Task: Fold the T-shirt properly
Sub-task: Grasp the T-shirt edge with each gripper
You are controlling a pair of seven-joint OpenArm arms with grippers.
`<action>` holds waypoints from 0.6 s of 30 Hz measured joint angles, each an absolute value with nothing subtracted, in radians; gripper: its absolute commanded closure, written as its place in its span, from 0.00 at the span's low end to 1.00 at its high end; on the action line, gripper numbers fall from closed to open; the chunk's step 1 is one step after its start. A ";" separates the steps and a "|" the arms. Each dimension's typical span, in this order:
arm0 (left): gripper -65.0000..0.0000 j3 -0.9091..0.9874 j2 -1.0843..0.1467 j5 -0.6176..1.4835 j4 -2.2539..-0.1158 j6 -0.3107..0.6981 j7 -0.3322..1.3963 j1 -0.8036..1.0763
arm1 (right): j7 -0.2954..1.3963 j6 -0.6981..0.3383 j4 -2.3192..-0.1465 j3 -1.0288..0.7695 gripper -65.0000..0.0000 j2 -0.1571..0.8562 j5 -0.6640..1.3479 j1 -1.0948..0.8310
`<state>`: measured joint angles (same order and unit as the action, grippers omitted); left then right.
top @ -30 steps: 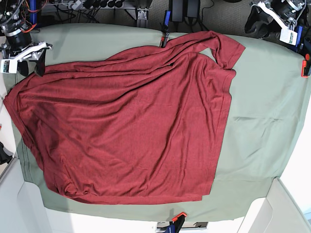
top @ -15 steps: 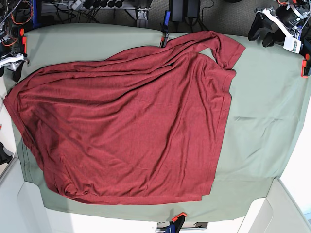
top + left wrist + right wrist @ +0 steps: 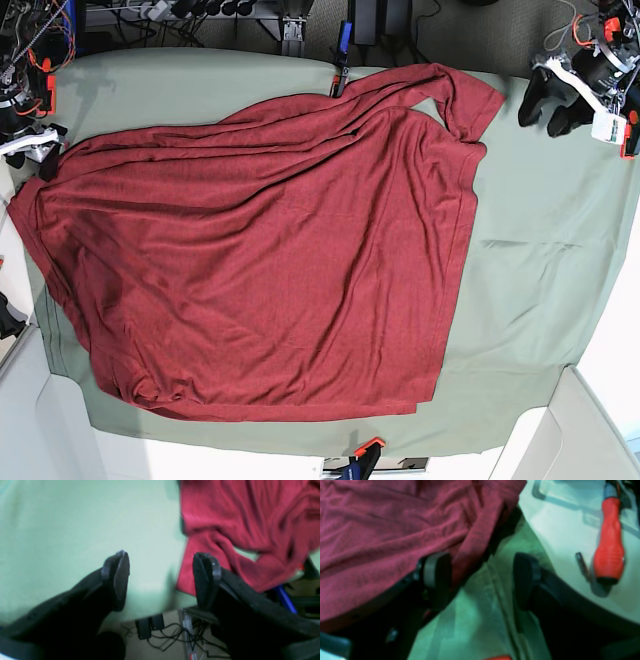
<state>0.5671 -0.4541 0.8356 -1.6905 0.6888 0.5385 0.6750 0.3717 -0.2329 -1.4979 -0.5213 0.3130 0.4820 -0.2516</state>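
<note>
Hovering near ten o'clock in the base view, the right gripper (image 3: pixel 36 160) has its fingers apart. The T-shirt (image 3: pixel 260 260) lies creased across the centre on the green cloth (image 3: pixel 545 300); at two o'clock, the left gripper (image 3: pixel 544 107) stands with fingers spread, near a sleeve (image 3: pixel 470 100).

Counter (image 3: pixel 14 390) covered by a green cloth (image 3: pixel 530 290), maroon T-shirt (image 3: pixel 260 270) spread on it, screwdriver (image 3: pixel 610 540) on the bare white edge

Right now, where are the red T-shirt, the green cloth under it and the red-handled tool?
T-shirt (image 3: pixel 270 270), base view, middle of its spread fabric.
Green cloth (image 3: pixel 545 250), base view, bare right side.
Red-handled tool (image 3: pixel 610 542), right wrist view, its handle.
</note>
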 measured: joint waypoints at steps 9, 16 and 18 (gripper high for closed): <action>0.35 0.379 -0.462 0.830 -1.645 0.689 0.557 0.631 | 0.372 -0.236 -1.498 -0.521 0.40 0.313 0.482 -0.252; 0.35 0.336 -0.466 0.793 -1.647 0.690 0.546 0.626 | 0.378 -0.269 -1.498 -0.521 0.40 0.313 0.502 -0.252; 0.35 0.317 -0.466 0.790 -1.647 0.690 0.545 0.626 | 0.389 -0.278 -1.498 -0.521 0.40 0.313 0.509 -0.252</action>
<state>0.3172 -0.4656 0.7902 -1.6474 0.6899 0.5453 0.6258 0.3893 -0.2775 -1.4979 -0.5213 0.3126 0.5091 -0.2520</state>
